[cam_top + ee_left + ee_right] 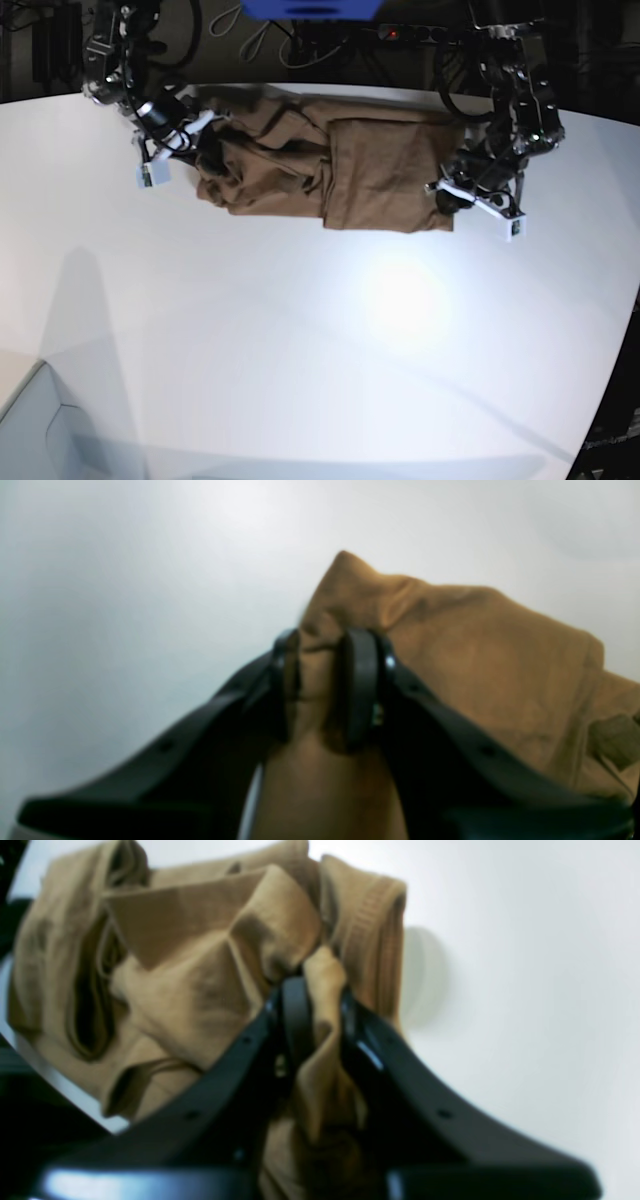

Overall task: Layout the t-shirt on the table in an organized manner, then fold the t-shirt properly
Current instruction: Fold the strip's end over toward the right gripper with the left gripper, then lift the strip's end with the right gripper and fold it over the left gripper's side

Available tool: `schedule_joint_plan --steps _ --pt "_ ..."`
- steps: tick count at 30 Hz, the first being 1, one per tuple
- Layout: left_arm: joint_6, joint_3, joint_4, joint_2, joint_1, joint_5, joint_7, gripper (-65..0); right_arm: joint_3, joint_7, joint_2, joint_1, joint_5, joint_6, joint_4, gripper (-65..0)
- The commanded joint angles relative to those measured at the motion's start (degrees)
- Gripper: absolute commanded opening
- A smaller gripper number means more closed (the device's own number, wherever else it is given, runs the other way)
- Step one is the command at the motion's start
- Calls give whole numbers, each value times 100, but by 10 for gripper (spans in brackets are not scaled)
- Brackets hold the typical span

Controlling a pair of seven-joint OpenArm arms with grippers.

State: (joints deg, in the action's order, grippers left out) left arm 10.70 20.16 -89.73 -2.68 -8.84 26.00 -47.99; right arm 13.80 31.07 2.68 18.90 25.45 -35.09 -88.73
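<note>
A wide white table [300, 340] with a curved edge fills the base view, dark floor and cables behind its far edge. The left gripper [325, 680] has its black jaws part open around a fold of the brown t-shirt [330, 170], cloth bulging up between and past its fingertips, with bare tabletop beyond. The right gripper [315, 1010] is clamped on a bunched ridge of the fabric, a ribbed hem just beside its jaws and crumpled folds spreading away from it. Between the two grippers the t-shirt lies stretched along the table's far side, rumpled near the right gripper, flatter toward the left gripper.
</note>
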Motion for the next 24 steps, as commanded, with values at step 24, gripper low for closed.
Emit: schedule_joint_plan --steps 24 --pt "16 1461 -1009 -132 -861 24 3 -501 -453 27 44 348 -27 744 -2367 -650"
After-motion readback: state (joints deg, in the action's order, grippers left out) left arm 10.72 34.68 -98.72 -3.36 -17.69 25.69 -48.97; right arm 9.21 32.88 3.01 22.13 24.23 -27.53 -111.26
